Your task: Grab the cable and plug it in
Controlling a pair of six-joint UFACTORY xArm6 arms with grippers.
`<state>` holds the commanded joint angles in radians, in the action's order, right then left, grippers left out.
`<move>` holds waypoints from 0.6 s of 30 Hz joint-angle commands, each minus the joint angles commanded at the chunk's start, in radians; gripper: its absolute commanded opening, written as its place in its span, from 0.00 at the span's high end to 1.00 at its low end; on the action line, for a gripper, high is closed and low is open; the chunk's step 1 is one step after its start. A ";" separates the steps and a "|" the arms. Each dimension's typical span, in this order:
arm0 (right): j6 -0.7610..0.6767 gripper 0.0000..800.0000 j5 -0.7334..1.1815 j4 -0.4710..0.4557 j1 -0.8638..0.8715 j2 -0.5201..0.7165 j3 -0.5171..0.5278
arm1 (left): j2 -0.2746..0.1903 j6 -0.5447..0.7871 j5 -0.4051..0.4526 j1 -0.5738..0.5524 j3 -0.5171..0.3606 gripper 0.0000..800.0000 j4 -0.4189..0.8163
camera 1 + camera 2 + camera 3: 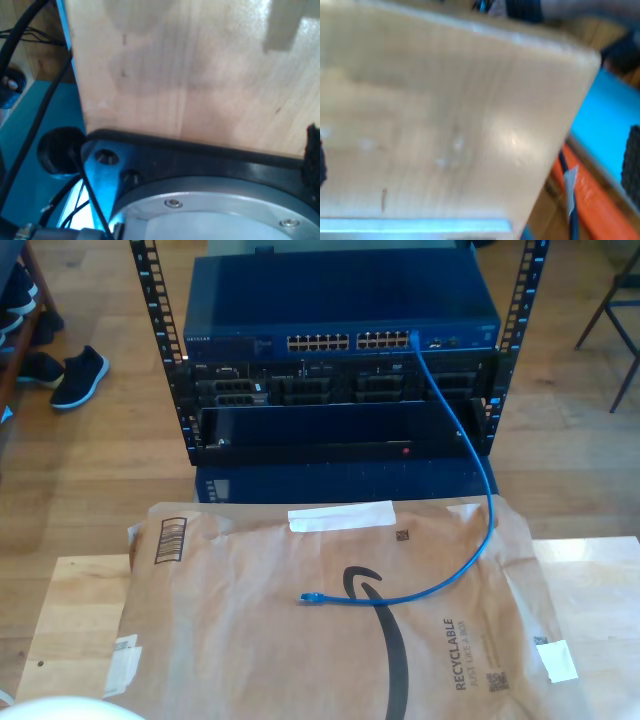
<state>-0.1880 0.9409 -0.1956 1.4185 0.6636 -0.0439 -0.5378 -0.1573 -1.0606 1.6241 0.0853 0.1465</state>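
The cable (470,455) is thin and bright blue. One end sits in a port (413,337) of the blue network switch (340,310) in the rack. From there it hangs down and curves across the brown paper (250,640) on the table. Its free plug (309,597) lies loose on the paper near the middle of the exterior view. In the second wrist view, dark fingertips (632,160) stand at opposite edges, wide apart over bare wood (445,125), with nothing between them. The first wrist view has one dark finger (313,155) at its edge, above wood (190,70).
A black arm base plate with a silver ring (210,205) sits at the table edge, with black cables (30,130) beside it. An orange strip (585,200) lies below the table corner. Shoes (78,375) stand on the floor at the exterior view's left, and a chair leg (610,310) at its right.
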 joint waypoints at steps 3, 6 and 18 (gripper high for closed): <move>0.008 0.00 -0.044 0.072 0.002 -0.046 0.005 | 0.000 0.002 0.000 0.000 0.000 0.00 0.000; 0.009 0.00 -0.046 0.074 0.000 -0.046 0.006 | 0.000 0.002 0.000 0.000 0.000 0.00 0.000; 0.011 0.00 -0.046 0.068 -0.005 -0.044 0.005 | 0.000 0.000 0.000 0.000 0.000 0.00 0.000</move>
<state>-0.1772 0.8949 -0.1281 1.4139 0.6191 -0.0393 -0.5378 -0.1573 -1.0606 1.6241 0.0853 0.1465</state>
